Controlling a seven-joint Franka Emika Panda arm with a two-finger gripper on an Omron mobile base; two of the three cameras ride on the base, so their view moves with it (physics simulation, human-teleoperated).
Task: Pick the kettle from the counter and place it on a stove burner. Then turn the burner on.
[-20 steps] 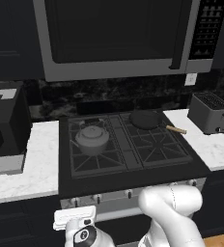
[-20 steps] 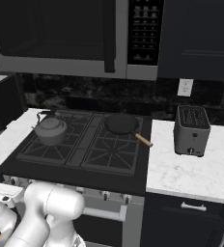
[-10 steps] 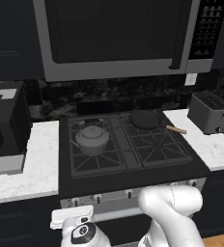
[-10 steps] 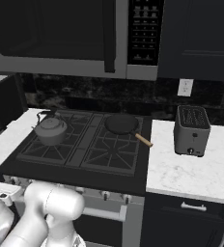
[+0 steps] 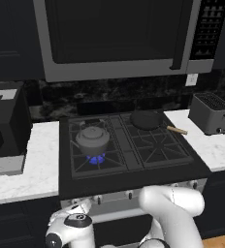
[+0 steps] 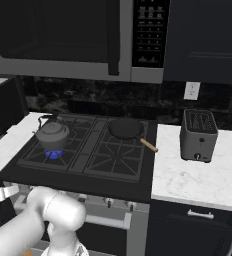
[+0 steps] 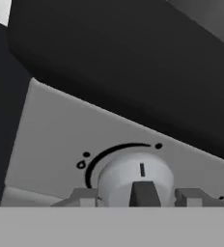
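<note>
The gripper (image 7: 139, 195) is sitting right at a round white control knob (image 7: 135, 181) on the grey front panel (image 7: 51, 140) of the range; in the hand view its dark tips are rising at either side of the knob and a middle dark piece is lying against the knob's face, but whether the jaws are clamping the knob or standing loose around it cannot be told. The knob's black index line is pointing straight up in that view, inside a black arc marking. Working left to right in the left base view: a dark boxy appliance (image 5: 5, 126) is standing on the counter (image 5: 34, 164) at the far left; the kettle (image 5: 92, 139) is sitting on the stove burner (image 5: 96, 150) at the left of the black cooktop, with a blue flame (image 5: 96, 159) showing beneath it; a black skillet (image 5: 144, 120) with a wooden handle is resting on the rear right grate, its handle pointing out toward the right-hand counter; a grey toaster (image 5: 210, 113) is standing on that counter, well apart from the cooktop. A microwave (image 5: 119, 38) is hanging above the range. The arm's white links are crossing low in front of the range, partly covering the oven door.
</note>
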